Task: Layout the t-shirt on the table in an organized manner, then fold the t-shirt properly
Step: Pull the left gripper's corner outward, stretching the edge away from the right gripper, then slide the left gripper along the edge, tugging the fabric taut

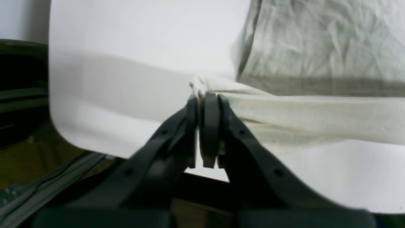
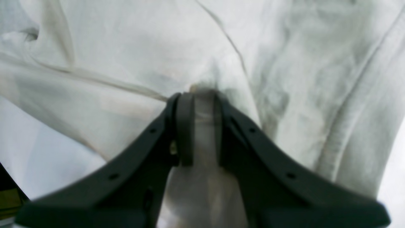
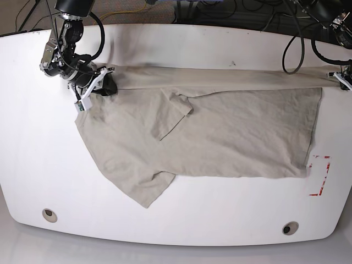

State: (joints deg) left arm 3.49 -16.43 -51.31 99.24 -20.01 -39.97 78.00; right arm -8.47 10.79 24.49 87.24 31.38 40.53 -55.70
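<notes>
- left gripper [image 1: 205, 101] clamped on a bunched corner of the t-shirt [image 3: 220, 132]; cloth is drawn taut from it
- right gripper [image 2: 199, 95] clenched on a fold at the opposite end
- far edge is stretched between both, presumably to straighten it; the rest is spread, wrinkled, on the surface [image 3: 181, 220]; one sleeve is folded over
</notes>
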